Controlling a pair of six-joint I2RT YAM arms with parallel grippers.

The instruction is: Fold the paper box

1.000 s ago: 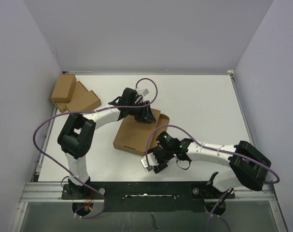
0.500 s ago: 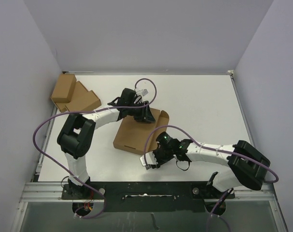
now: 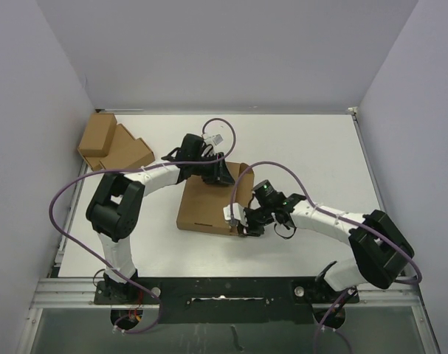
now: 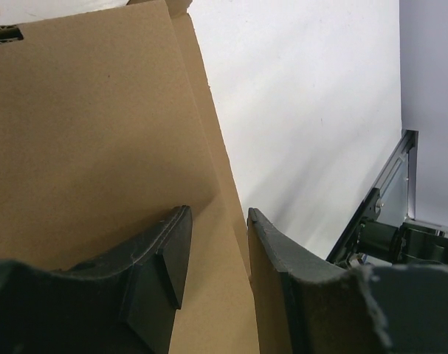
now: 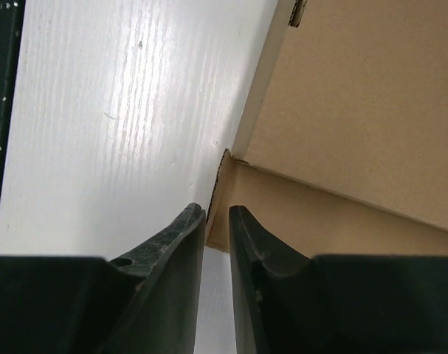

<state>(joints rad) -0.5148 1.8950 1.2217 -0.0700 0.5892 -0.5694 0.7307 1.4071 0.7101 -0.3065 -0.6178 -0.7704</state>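
The paper box (image 3: 205, 203) is plain brown cardboard, unprinted. The two smaller boxes (image 3: 114, 146) to its left are the same brown. The desk (image 3: 305, 147) is white with a faint streaked grain. The left arm (image 3: 157, 175) and right arm (image 3: 323, 220) are white with black joints. The left gripper (image 4: 212, 221) and right gripper (image 5: 216, 214) are black, the cables (image 3: 65, 199) purple and the walls (image 3: 224, 51) pale lilac.

The left end effector (image 3: 224, 177) hides the paper box's (image 3: 205, 208) right edge; its grip there is unclear.

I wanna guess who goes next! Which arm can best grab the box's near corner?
Probably the right. The right gripper already has its tips around the paper box's near right corner, while the left gripper sits astride its right edge.
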